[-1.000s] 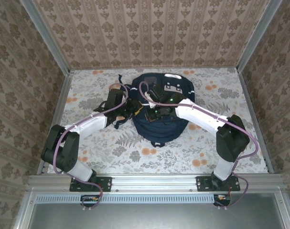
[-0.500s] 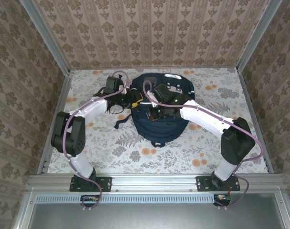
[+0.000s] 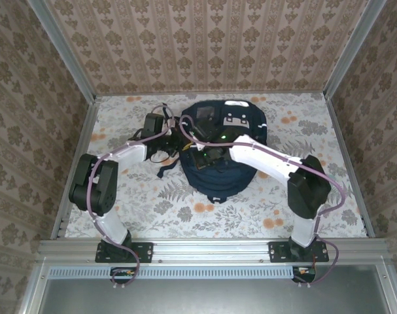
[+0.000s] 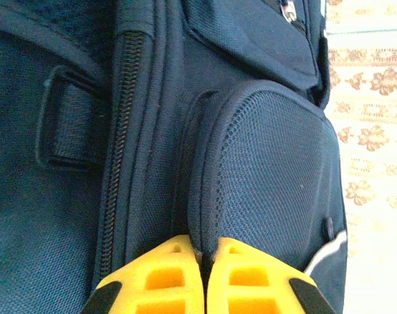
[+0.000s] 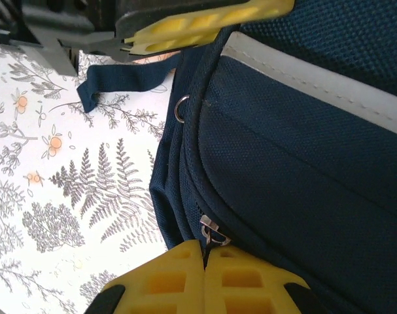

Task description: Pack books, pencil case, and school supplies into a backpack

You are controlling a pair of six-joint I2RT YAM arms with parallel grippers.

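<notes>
The navy backpack (image 3: pixel 227 167) lies in the middle of the table, both arms reaching onto its left side. My left gripper (image 3: pixel 178 140) is shut, its yellow fingers pinching the seam beside the mesh side pocket (image 4: pixel 276 170) of the backpack (image 4: pixel 152 131). My right gripper (image 3: pixel 201 156) is shut on a small metal zipper pull (image 5: pixel 210 231) at the edge of the backpack (image 5: pixel 303 170). In the right wrist view the left gripper's yellow finger (image 5: pixel 205 26) shows at the top. The books, pencil case and school supplies are out of view.
A loose navy strap (image 5: pixel 120 78) trails onto the floral tablecloth (image 3: pixel 205 206) left of the bag. Patterned walls (image 3: pixel 205 46) close in the table at the back and sides, with a metal rail (image 3: pixel 211 248) at the near edge.
The left gripper has stayed at the bag's left side and shut on its fabric. The right arm has shifted left, still shut on the zipper pull.
</notes>
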